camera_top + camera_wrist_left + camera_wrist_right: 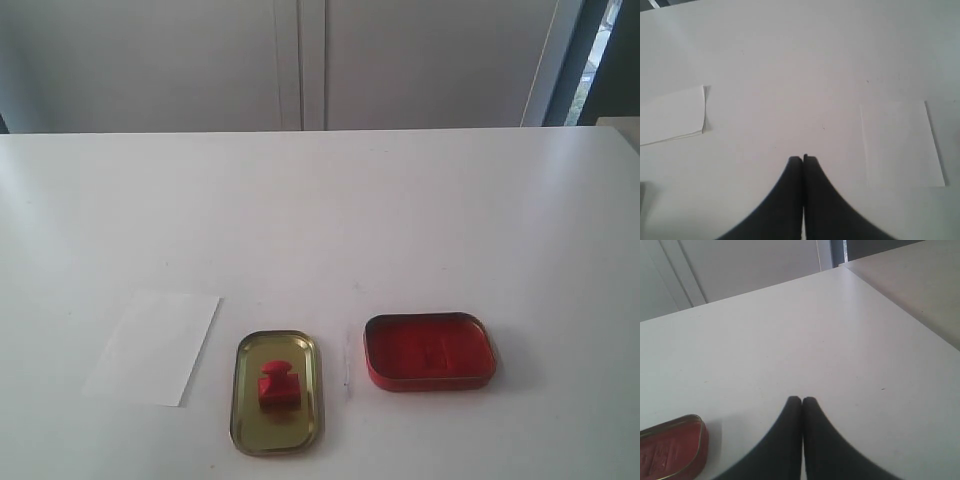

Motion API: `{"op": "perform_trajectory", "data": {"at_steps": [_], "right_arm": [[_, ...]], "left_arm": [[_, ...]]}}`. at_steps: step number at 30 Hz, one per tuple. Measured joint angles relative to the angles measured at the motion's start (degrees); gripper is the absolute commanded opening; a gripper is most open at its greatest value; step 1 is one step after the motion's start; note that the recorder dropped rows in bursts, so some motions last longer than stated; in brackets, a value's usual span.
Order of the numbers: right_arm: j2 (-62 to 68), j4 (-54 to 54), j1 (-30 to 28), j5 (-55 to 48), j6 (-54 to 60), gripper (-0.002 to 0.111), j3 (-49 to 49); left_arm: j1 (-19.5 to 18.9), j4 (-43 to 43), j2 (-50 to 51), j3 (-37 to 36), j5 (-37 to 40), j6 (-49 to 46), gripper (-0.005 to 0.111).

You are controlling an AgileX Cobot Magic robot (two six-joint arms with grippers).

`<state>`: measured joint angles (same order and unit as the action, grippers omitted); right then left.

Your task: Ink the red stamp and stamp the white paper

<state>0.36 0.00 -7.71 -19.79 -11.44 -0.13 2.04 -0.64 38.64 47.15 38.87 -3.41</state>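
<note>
The red stamp (277,384) stands knob-up on a gold lid (280,432) near the six o'clock edge of the desk (320,220), with the white paper (155,348) flat at the lid's nine o'clock and the open ink tin (430,381) at its three o'clock. The left tool (803,159) and right tool (802,400) hover empty, tips pressed together. Whichever fetches the stamp should spread first, drop straight over the knob and pinch squarely, as so small a block may tip or skid.
</note>
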Motion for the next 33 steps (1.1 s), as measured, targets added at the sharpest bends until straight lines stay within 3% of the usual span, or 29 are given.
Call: {"op": "perform_trajectory", "data": {"at_steps": [11, 20, 33], "right_arm": [[0.0, 0.0, 0.0, 0.0, 0.0, 0.0, 0.0], [0.0, 0.0, 0.0, 0.0, 0.0, 0.0, 0.0], [0.0, 0.0, 0.0, 0.0, 0.0, 0.0, 0.0]], "left_arm": [[0.0, 0.0, 9.8, 7.7, 8.4, -1.5, 0.0], [0.3, 5.5, 18.7, 11.7, 13.9, -6.8, 0.0], [10.7, 5.4, 29.6, 18.0, 19.4, -7.9, 0.0]]}}
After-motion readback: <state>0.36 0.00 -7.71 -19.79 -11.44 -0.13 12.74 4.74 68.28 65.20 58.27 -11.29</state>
